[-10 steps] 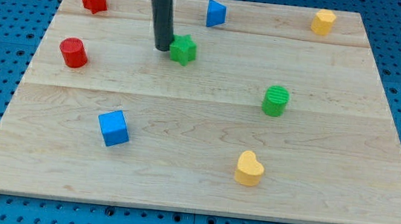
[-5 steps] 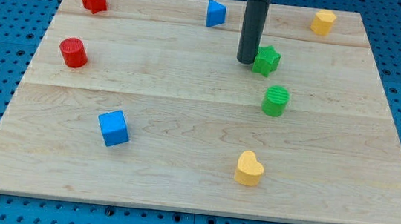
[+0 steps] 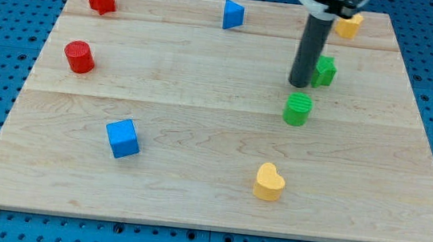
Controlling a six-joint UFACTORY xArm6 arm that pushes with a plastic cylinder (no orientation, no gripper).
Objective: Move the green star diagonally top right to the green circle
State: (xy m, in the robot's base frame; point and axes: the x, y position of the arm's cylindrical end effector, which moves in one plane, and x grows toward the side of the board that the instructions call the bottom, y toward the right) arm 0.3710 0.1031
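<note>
My tip (image 3: 299, 83) sits pressed against the view's left side of the green star (image 3: 324, 70), placed there because a shove from that side sends the star toward the view's right. The star rests on the tabletop (image 3: 199, 135) just above and to the right of the green circle (image 3: 298, 109), near it but apart, so it looks about where the task wants it. No fingers here, just a bare rod. The yellow block (image 3: 349, 24) stands above, partly hidden by the rod.
</note>
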